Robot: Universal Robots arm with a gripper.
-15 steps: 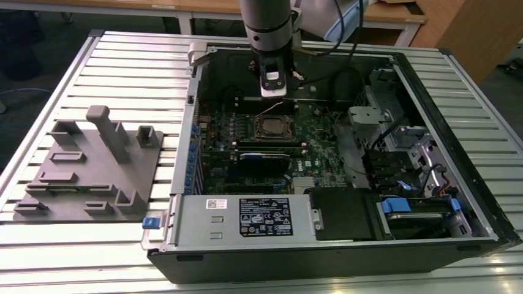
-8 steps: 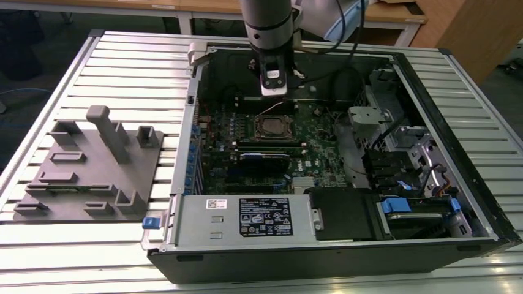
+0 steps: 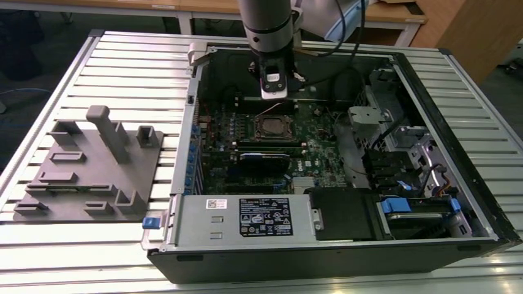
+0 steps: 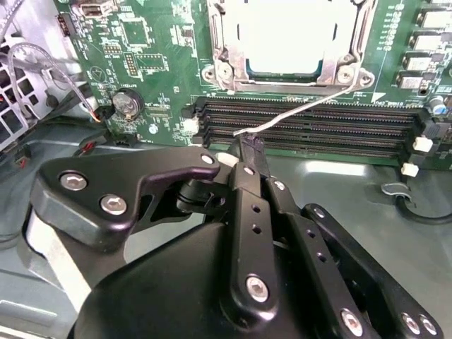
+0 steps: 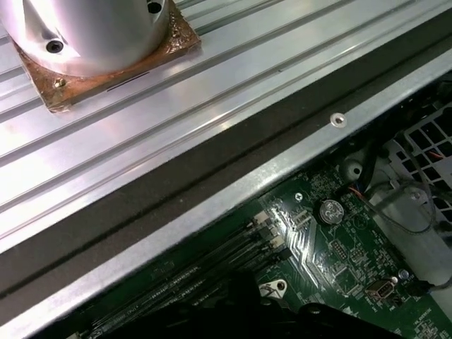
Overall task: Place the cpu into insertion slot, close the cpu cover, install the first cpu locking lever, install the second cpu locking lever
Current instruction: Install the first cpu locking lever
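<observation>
The cpu (image 4: 289, 35) is sitting in the slot (image 3: 275, 127), its pale metal top showing through the square opening of the cover (image 4: 224, 42), which is lying flat down around it in the second wrist view. In the exterior view the slot is lying near the middle of the green board (image 3: 323, 153) inside the open case (image 3: 327, 263).

A thin silvery lever (image 4: 304, 106) is running out at a slant from one corner of the cover, crossing over the long black memory slots (image 4: 318, 123). The gripper (image 4: 248, 145) is closed and empty at the lever's free end, its fingers (image 4: 247, 205) drawn narrow and meeting at the tips. The memory slots are lying between the cover and the gripper. A round coin battery (image 4: 127, 104) is sitting on the board off to one side of the fingers.

In the exterior view the gripper (image 3: 274, 92) is hanging just at 12 o'clock of the slot, with the arm (image 3: 268, 24) rising straight up from it. A silver box (image 3: 245, 217) with a white label is lying at 6 o'clock of the slot, against the case's near wall. A grey fixture (image 3: 90, 177) with upright pegs is standing on the slatted table (image 3: 49, 257) at 9 o'clock of the case.

In the first wrist view the case's wall (image 5: 212, 205) is crossing between the table's slats and the board.
</observation>
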